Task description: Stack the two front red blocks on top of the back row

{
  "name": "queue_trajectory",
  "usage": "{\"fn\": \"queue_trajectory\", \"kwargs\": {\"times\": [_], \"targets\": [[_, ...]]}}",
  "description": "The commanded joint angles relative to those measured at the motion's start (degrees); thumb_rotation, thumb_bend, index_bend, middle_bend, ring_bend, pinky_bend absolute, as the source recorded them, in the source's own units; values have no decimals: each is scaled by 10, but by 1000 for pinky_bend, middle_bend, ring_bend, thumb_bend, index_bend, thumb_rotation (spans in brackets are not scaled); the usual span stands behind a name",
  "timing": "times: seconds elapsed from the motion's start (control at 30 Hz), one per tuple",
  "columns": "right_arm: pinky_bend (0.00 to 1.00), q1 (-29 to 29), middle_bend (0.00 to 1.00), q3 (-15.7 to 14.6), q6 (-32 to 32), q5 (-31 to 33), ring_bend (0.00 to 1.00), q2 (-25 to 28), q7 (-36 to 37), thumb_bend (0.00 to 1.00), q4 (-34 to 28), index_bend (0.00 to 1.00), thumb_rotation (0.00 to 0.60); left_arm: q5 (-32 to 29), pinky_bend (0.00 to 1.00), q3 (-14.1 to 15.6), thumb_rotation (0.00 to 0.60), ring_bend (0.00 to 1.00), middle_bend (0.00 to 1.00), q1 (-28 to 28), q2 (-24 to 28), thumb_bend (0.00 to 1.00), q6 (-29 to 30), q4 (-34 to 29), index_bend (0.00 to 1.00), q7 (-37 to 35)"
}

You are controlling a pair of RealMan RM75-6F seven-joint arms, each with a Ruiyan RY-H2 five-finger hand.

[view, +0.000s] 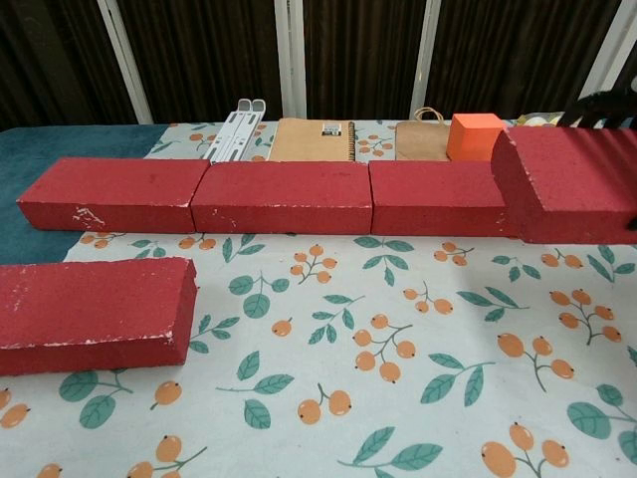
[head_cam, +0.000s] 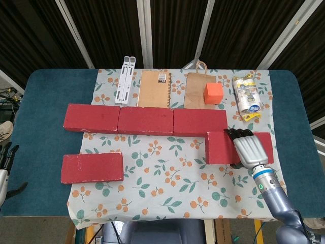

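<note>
red block (head_cam: 219, 147) held aloft by right hand (head_cam: 249, 148) (hand in head view, fingers also in chest view).

Left robot hand (head_cam: 4, 161) cut off by head view's edge.

We see the right hand (head_cam: 249, 147) at the right side of the head view, its silver back turned up and its dark fingers (head_cam: 237, 133) curled over the far edge of a red block (head_cam: 219, 147), which it holds. Its forearm runs down toward the lower right corner. The left hand (head_cam: 5, 165) shows only at the left edge, with dark fingers apart and holding nothing.
</note>
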Motion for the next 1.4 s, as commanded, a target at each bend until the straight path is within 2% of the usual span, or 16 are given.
{"fn": "queue_trajectory", "kwargs": {"times": [0.03, 0.13, 0.3, 0.47, 0.67, 0.9, 1.4], "targets": [[197, 52, 225, 41, -13, 72, 313, 27, -30, 0, -33, 141, 600, -2, 60, -1, 600, 0, 0, -1, -2, 16, -2, 2, 11, 2], [197, 92, 225, 67, -25, 129, 313, 38, -43, 0, -42, 142, 600, -7, 63, -4, 600, 0, 0, -3, -4, 16, -3, 3, 11, 6], [197, 202, 225, 89, -53, 288, 313, 35, -93, 1, -19, 142, 600, -13, 63, -9, 600, 0, 0, -5, -13, 16, 1, 4, 11, 21], [197, 316, 225, 81, -84, 450, 313, 3, -141, 0, 48, 143, 600, -21, 63, -14, 600, 0, 0, -6, -21, 15, 3, 7, 11, 34], [197, 410, 227, 57, -117, 576, 313, -50, -178, 1, 150, 145, 600, -42, 63, -24, 600, 0, 0, -10, -30, 16, 1, 9, 11, 52], [197, 467, 229, 29, -146, 632, 313, -111, -202, 0, 249, 145, 600, -56, 63, -29, 600, 0, 0, -17, -41, 16, -6, 12, 11, 73], [197, 494, 229, -13, -171, 602, 313, -212, -191, 1, 364, 145, 600, -84, 63, -36, 600, 0, 0, -28, -53, 16, -19, 20, 11, 98]]}}
